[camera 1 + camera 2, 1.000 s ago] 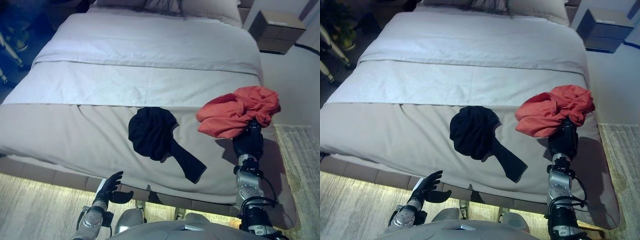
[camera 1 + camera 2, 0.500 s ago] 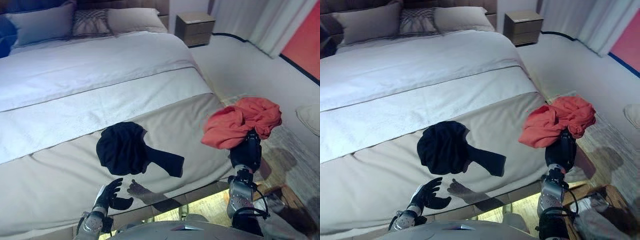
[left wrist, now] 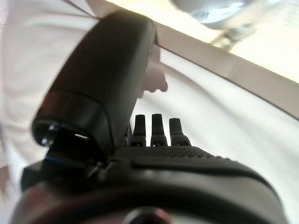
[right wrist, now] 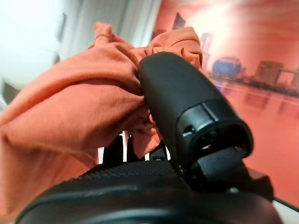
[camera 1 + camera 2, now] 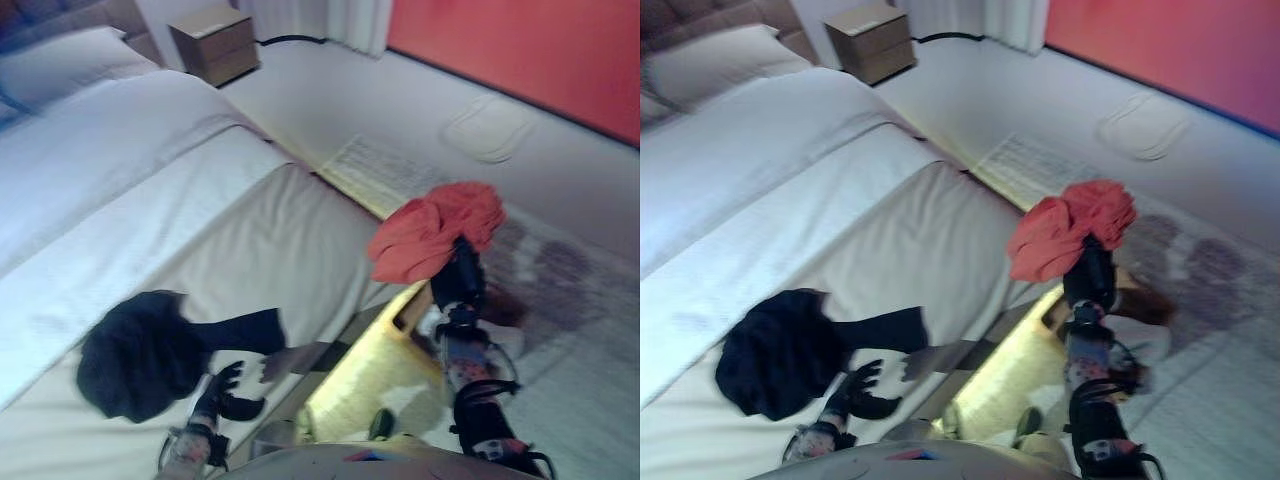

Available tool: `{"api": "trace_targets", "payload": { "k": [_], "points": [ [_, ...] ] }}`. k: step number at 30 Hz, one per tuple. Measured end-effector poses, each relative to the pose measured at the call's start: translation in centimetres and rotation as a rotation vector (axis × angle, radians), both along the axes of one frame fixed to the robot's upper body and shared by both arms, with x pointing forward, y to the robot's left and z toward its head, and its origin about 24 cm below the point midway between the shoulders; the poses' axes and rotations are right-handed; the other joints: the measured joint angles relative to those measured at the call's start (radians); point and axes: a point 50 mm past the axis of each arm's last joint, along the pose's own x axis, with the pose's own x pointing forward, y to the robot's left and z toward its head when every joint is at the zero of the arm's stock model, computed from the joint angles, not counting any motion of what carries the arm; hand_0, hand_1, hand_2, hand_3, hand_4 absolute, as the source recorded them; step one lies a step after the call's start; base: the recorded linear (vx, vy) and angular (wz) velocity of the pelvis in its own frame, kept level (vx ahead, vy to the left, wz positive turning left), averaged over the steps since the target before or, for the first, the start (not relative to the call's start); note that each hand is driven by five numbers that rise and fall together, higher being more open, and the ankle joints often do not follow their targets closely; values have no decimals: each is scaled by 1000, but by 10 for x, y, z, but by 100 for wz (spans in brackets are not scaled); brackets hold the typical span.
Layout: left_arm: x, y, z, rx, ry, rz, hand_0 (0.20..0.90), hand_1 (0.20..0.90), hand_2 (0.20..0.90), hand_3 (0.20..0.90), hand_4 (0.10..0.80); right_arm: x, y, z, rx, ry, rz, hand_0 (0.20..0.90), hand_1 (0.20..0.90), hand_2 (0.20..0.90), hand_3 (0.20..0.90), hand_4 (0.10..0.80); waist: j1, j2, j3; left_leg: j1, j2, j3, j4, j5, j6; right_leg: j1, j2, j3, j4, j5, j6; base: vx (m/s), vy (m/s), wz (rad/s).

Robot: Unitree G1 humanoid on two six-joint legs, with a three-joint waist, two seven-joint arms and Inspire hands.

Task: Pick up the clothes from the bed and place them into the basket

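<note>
— Bed (image 5: 250, 240)? 
— Black garment (image 5: 140, 350) lies on its near part. 
— Red garment (image 5: 430, 232)? 
— Off the bed, bunched, held up over the floor by the right hand (image 5: 458, 285), fingers (image 4: 117, 148) clamped on it. 
— Left hand (image 5: 222, 392)? 
— Low at the bed's edge, fingers (image 3: 152, 128) straight, holding nothing.

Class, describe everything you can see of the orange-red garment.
The orange-red garment is soft, crumpled cloth bunched into a loose bundle with folds and a gathered edge. The right robot hand holds it up off the bed, thumb pressed into the folds. It hangs past the bed's corner, above the floor, touching nothing else.
</note>
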Motion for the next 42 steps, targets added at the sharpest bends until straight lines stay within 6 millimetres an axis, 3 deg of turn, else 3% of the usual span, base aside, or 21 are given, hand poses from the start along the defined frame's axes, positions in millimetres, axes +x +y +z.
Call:
{"api": "trace_targets", "payload": {
  "k": [2,3,5,7,9,10,11,12,13,14,15,19,22,24,30,42],
  "points": [
    [4,7,4,21,-13,-14,900,900,900,900,800,-1,12,-2,-1,14,24,300,300,300,200,100,-15,-55,-10,3,-1,28,-1,33,-44,50,-34,1,-95,11,10,-134,-195,-64],
    [4,8,4,25,-11,-10,900,900,900,900,800,-2,17,-3,-9,36,43,300,300,300,200,100,-19,-70,-13,5,4,37,-1,40,-59,85,-10,25,-177,27,34,-90,-146,-44],
    [8,-7,2,-15,-30,-18,900,900,900,900,800,-9,7,-9,-67,105,32,300,300,300,200,100,-37,-32,-10,9,41,31,3,57,-84,121,42,24,-254,62,14,-79,-132,-15],
    [7,-19,-1,-50,-26,-22,900,900,900,900,800,-15,-8,-15,-118,198,-2,300,300,300,200,100,-43,-7,-4,-4,66,11,49,55,-93,132,58,25,-263,65,10,-107,-54,-6],
    [3,-23,-3,-63,-15,-30,900,900,900,900,800,-20,-19,-22,-150,277,-30,300,300,300,200,100,-38,-19,6,-66,88,-70,194,50,-105,133,56,41,-262,69,0,-45,48,-25],
    [3,-19,-2,-55,-18,-36,900,900,900,900,800,-21,-23,-25,-173,311,-43,300,300,300,200,100,-19,-44,19,-100,51,-213,238,-11,-151,125,34,102,-262,60,-22,-13,109,-87],
    [-1,-17,-3,-47,-11,-28,900,900,900,900,800,-17,-26,-26,-194,329,-41,300,300,300,200,100,9,-42,21,-88,4,-345,167,-27,-166,110,29,164,-265,60,-40,-19,100,-135],
    [-6,-17,-5,-48,4,-20,900,900,900,900,800,-10,-30,-24,-226,340,-39,300,300,300,200,100,23,-34,26,-81,-34,-428,74,-22,-166,88,30,218,-265,64,-48,-16,85,-127],
    [-7,-18,-5,-50,5,-15,900,900,900,900,800,-7,-32,-22,-249,349,-38,300,300,300,200,100,25,-26,28,-83,-39,-444,43,-15,-157,79,33,230,-265,67,-51,39,108,-115],
    [-6,-23,-7,-60,6,-9,900,900,900,900,800,-1,-42,-19,-313,389,-38,300,300,300,200,100,21,29,34,-90,-28,-452,-1,8,-140,80,67,247,-266,68,-48,76,134,-86],
    [-6,-22,-8,-56,12,-7,900,900,900,900,800,-3,-45,-23,-331,429,-41,300,300,300,200,100,23,41,34,-81,-14,-448,3,71,-132,90,78,250,-271,65,-43,83,126,-70],
    [10,-10,0,-18,-19,-27,900,900,900,900,800,-16,-39,-37,-370,545,-32,300,300,300,200,100,16,-18,28,-66,-46,-428,-16,67,-128,96,36,209,-270,59,-34,87,63,-10],
    [14,-9,2,-12,-27,-32,900,900,900,900,800,-18,-33,-40,-370,564,-22,300,300,300,200,100,13,-25,17,-63,-67,-429,-12,64,-115,100,15,203,-266,69,-20,66,-14,4],
    [17,-8,4,-11,-36,-37,900,900,900,900,800,-18,-29,-41,-365,576,-6,300,300,300,200,100,13,-20,12,-63,-76,-435,-11,73,-102,108,7,187,-266,80,-2,36,-33,17],
    [4,-8,-1,-10,0,-44,900,900,900,900,800,-10,-30,-45,-394,627,13,300,300,300,200,100,26,-7,2,-56,-78,-452,-11,73,-102,119,8,176,-266,80,-1,30,-47,6],
    [-23,-6,-9,-8,82,-60,900,900,900,900,800,-4,-65,-40,-450,721,-93,300,300,300,200,100,45,27,-23,-77,-77,-489,-12,74,-115,116,10,139,-270,72,9,19,-29,8]
  ]
}}
